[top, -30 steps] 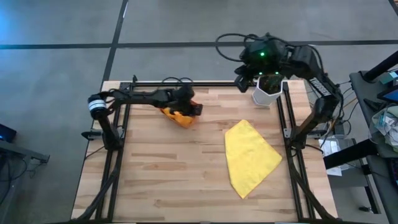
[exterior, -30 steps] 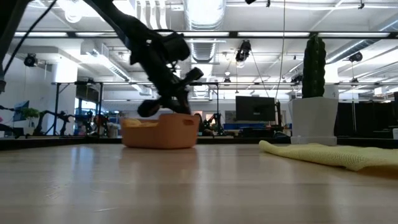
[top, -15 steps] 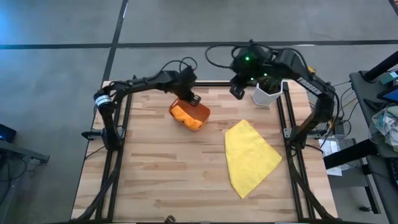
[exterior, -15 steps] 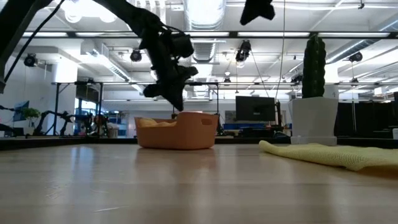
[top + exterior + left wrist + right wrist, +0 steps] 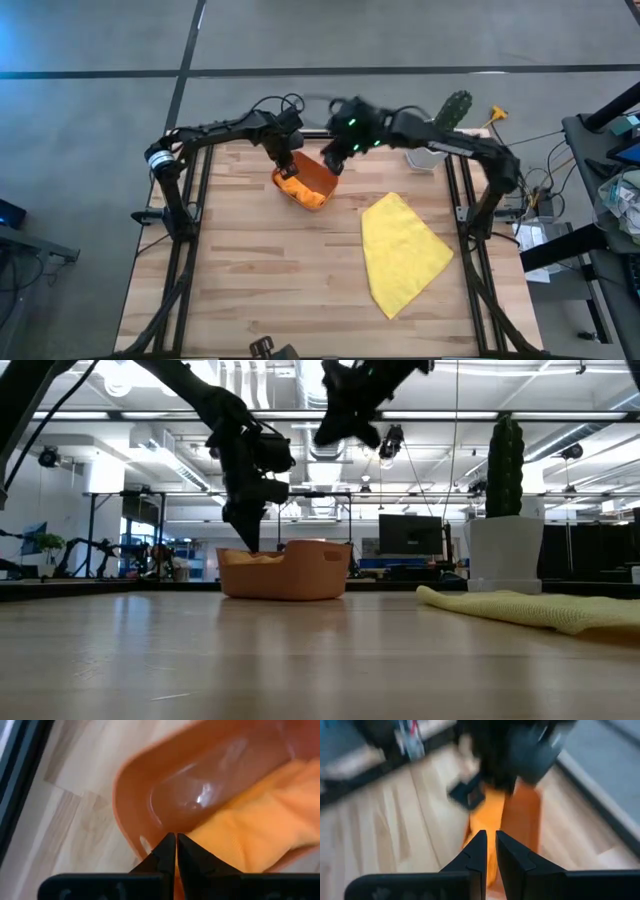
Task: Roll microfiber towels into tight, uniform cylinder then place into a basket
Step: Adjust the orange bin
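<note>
Near the table's (image 5: 250,280) far edge, the left claw (image 5: 285,166), pinched together and empty, dips into the basket (image 5: 318,180) beside the orange towel (image 5: 300,190), probably tucking it. The right claw (image 5: 330,160), nearly closed and empty, hovers above. The yellow towel (image 5: 400,250) lies flat rightward, unrolled.

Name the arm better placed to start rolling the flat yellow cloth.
Probably the right: its pincer is above the red-orange plastic basket, nearer the yellow microfiber cloth. The left pincer is down at the basket's far side.

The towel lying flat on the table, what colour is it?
Bright yellow. The towel shows best in the high view, spread on the wooden table.
</note>
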### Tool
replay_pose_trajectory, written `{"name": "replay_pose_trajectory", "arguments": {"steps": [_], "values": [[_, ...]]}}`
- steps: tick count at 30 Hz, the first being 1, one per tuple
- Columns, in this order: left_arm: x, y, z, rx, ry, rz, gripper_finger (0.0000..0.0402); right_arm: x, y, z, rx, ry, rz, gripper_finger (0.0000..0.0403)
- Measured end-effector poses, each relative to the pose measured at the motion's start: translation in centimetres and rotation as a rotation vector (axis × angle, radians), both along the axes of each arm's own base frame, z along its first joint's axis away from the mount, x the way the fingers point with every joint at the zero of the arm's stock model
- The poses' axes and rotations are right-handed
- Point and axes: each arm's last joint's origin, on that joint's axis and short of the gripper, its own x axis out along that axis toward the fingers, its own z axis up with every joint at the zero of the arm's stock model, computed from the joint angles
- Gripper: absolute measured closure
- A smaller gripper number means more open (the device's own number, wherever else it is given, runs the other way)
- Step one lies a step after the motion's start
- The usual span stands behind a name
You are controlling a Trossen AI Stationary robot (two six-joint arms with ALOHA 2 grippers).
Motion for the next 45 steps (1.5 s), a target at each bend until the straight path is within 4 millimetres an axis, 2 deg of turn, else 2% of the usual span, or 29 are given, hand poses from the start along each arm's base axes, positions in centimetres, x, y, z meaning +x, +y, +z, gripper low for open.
{"name": "replay_pose_trajectory", "arguments": {"steps": [4,9,11,14,19,25,28,31,43,45], "values": [[-0.2,-0.1,-0.3,0.028,0.028,-0.129,0.04,1.9,0.5,-3.8,0.046,0.103,0.016,0.0369],[-0.3,-0.4,-0.7,-0.008,-0.03,-0.349,0.04,3.7,1.2,-7.1,0.186,0.165,-0.087,0.0369],[-0.3,-0.2,-0.8,-0.028,-0.059,-0.32,0.04,4.4,1.3,-8.0,0.257,0.181,-0.154,0.0369],[-0.3,0.4,-0.7,-0.053,-0.085,-0.155,0.04,5.5,1.7,-8.9,0.302,0.19,-0.212,0.0369],[-0.3,0.2,-0.8,-0.08,-0.087,-0.094,0.04,7.0,2.4,-10.6,0.181,0.255,-0.252,0.0369],[-0.9,-0.1,-2.8,-0.067,-0.032,-0.047,0.04,7.8,2.7,-12.7,0.139,0.39,-0.231,0.0369],[-1.4,-0.4,-3.8,-0.072,-0.006,-0.05,0.04,8.1,2.9,-13.2,0.116,0.412,-0.197,0.0369],[-1.6,-0.6,-4.3,-0.085,0.011,-0.049,0.04,8.4,3.2,-12.8,0.094,0.395,-0.165,0.0369],[-1.5,-0.6,-4.2,-0.081,0.003,-0.027,0.04,8.4,3.5,-12.9,-0.11,0.439,-0.001,0.0369],[-1.5,-0.6,-4.1,-0.086,0.01,-0.03,0.04,8.1,3.7,-12.3,-0.131,0.459,0.009,0.0369]]}}
